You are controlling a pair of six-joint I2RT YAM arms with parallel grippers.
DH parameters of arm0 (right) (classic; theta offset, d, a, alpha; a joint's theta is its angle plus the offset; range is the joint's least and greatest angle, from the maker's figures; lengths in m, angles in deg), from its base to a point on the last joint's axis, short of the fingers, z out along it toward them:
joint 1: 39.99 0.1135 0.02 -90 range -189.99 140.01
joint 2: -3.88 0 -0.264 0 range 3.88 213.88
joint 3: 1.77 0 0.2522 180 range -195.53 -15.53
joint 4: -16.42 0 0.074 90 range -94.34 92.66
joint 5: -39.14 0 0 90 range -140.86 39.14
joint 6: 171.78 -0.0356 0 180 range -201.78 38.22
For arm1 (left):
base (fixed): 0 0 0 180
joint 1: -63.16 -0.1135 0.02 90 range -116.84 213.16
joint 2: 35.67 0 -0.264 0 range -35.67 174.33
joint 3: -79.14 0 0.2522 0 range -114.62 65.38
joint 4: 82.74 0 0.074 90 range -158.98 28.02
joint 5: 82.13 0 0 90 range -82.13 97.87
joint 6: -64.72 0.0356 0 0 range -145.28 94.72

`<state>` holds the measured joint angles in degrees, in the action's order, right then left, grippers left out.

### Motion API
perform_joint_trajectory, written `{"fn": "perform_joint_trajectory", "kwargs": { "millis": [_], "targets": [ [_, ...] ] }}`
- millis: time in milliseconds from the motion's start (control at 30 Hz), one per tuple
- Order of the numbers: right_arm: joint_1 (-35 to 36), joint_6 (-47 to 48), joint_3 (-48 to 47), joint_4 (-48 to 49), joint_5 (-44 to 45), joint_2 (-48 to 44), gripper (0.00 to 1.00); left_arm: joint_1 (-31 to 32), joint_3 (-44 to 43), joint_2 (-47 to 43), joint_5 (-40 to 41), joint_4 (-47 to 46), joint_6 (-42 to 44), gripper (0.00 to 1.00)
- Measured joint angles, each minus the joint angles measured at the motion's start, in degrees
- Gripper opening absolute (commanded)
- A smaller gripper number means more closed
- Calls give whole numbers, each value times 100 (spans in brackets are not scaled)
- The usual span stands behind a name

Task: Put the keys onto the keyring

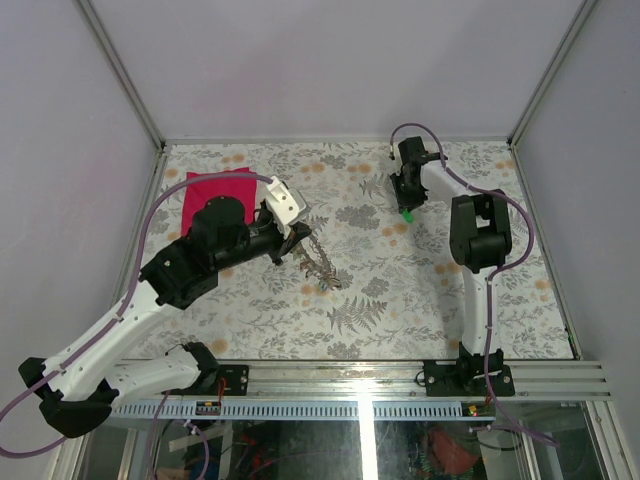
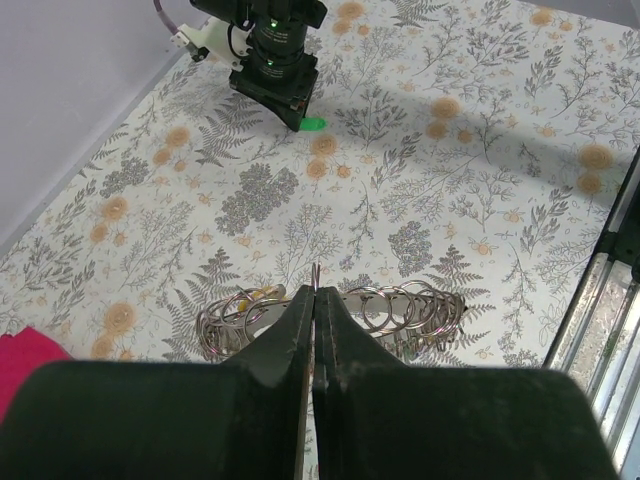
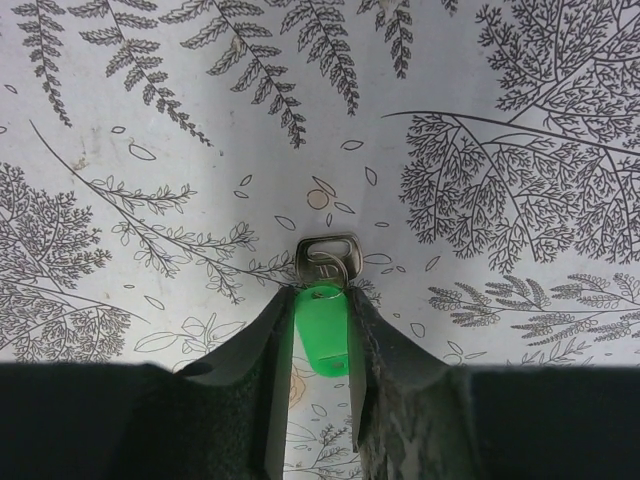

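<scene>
The keyring point(image 2: 400, 305) is a bunch of silver wire rings hanging over the fern-patterned table; a yellow bit shows among them. My left gripper point(image 2: 316, 292) is shut on a thin ring wire at its top. From above, the keyring point(image 1: 322, 265) trails down from the left gripper point(image 1: 300, 238). One of the keys, a silver one with a green plastic tag point(image 3: 320, 330), lies flat at the back right. My right gripper point(image 3: 320, 298) stands over it, fingers pressed to both sides of the tag. The green key point(image 1: 408, 215) pokes out under the right gripper point(image 1: 405, 208).
A red cloth point(image 1: 215, 195) lies at the back left of the table, behind the left arm. A metal rail point(image 1: 400, 375) runs along the near edge. Grey walls close in the left, right and back sides.
</scene>
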<state>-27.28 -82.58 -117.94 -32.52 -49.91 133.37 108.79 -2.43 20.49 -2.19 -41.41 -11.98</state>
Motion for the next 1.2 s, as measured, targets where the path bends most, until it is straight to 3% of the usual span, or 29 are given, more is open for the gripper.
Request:
{"fn": "perform_joint_trajectory", "kwargs": {
  "millis": [200,433,700,800,933,1000,1200],
  "targets": [
    [63,-7,472,332,33,-267,7,0,0,-37,2,63,-52,0],
    [339,-149,1867,490,-284,-1211,7,0,-42,-181,4,160,-186,0],
    [1537,-481,3821,632,-516,-2632,11,0,-52,-256,31,212,-323,0],
    [2081,-734,4433,667,-501,-3134,19,0,-52,-258,85,284,-345,0],
    [2776,-1224,5174,728,-542,-3886,48,2,-52,-282,181,321,-361,0],
    [2879,-1443,5386,717,-577,-4277,56,0,-52,-297,229,321,-365,0],
    [2798,-1880,5466,863,-514,-5678,59,0,-52,-306,275,323,-446,0]
  ]
}}
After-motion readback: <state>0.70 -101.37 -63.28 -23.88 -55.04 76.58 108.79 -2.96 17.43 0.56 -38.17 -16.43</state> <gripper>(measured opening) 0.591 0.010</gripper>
